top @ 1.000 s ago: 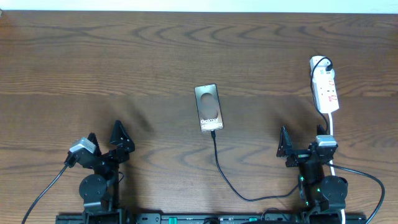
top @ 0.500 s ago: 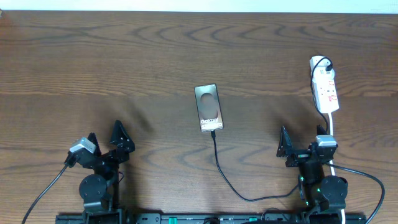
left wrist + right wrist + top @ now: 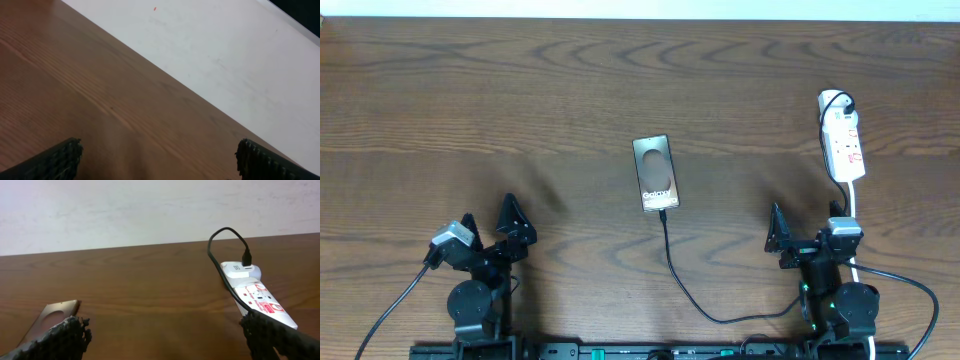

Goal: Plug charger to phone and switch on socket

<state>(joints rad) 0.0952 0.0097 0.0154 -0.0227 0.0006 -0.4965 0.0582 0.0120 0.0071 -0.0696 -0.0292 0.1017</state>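
Observation:
The phone (image 3: 655, 173) lies flat at the table's middle, its "Galaxy" face up; a corner of the phone (image 3: 54, 314) also shows in the right wrist view. The charger (image 3: 672, 268), a thin black cable, runs from the phone's near edge and curves toward the right arm's base. Its tip meets the phone; how deep it sits I cannot tell. The socket (image 3: 843, 140) lies at the far right, and the socket (image 3: 255, 296) has a black plug (image 3: 246, 260) at its far end. My left gripper (image 3: 488, 220) (image 3: 160, 160) and right gripper (image 3: 805, 228) (image 3: 167, 337) are both open and hold nothing.
The socket's white cord (image 3: 855, 205) runs down past the right arm. A black cable loop (image 3: 225, 242) arches over the socket's far end. A pale wall (image 3: 225, 55) stands beyond the table's far edge.

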